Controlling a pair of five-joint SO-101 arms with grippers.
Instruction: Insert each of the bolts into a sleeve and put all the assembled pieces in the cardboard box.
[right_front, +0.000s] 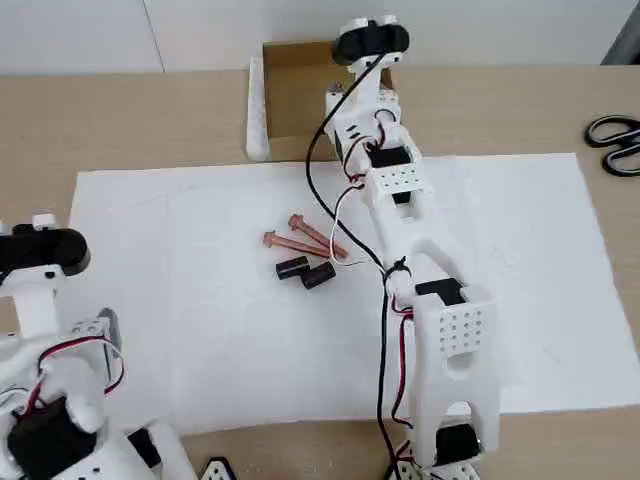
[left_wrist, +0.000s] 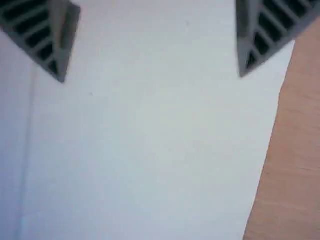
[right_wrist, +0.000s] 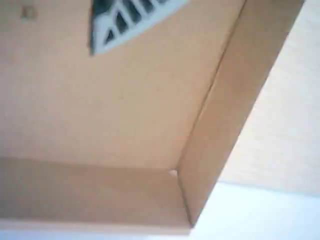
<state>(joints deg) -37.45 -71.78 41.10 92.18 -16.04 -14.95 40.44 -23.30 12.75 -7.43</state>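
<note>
Two grippers sit well apart, and neither carries a part that I can see. The left gripper hangs released, jaws spread wide over the bare white sheet at the near left, beside the sheet's edge where the table shows. That reads as a waiting pose, out of the other arm's way. The right gripper is stretched to the far side over the floor of the cardboard box, close to a corner, where a drop-off would happen. Whether it is clenched or released I cannot tell. Mid-sheet lie the two bolts, close together at an angle, with the two black sleeves just near of them. Bolts and sleeves lie apart, so I judge no piece assembled yet. Scissors rest far right, off the sheet.
</note>
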